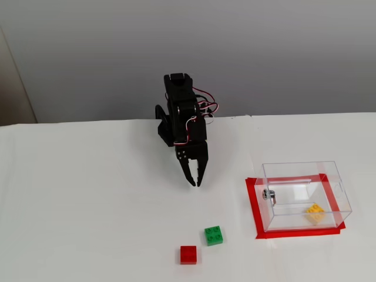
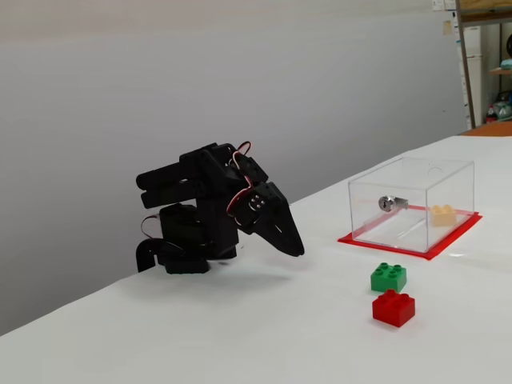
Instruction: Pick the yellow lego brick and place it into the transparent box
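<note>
The yellow lego brick (image 1: 315,212) lies inside the transparent box (image 1: 299,171), near its right end; in the other fixed view it shows through the box wall (image 2: 442,214). The transparent box (image 2: 460,178) stands on a red taped square. My black gripper (image 1: 195,181) is shut and empty, folded down near the arm's base, its tips pointing at the table, well left of the box. In the other fixed view the gripper (image 2: 298,250) hangs just above the table, left of the box.
A green brick (image 1: 213,235) and a red brick (image 1: 188,254) lie on the white table in front of the arm; both show in the other fixed view, green (image 2: 388,277) and red (image 2: 393,308). The red tape (image 1: 254,202) frames the box. A wall stands behind.
</note>
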{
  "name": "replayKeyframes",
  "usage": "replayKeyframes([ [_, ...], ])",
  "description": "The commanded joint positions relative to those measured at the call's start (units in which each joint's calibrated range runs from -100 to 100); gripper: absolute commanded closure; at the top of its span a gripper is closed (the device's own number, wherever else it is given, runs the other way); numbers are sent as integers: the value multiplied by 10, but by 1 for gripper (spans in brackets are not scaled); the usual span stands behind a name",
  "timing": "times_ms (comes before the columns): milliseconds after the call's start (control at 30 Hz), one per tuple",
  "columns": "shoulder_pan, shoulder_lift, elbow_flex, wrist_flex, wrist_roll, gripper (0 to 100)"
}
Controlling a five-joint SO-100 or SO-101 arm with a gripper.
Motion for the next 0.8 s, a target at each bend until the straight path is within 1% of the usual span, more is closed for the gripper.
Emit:
replayKeyframes([
  [0,4,-8,11,3,0,98],
  [133,-4,-9,39,2,0,98],
  [767,-1,-10,42,2,0,98],
])
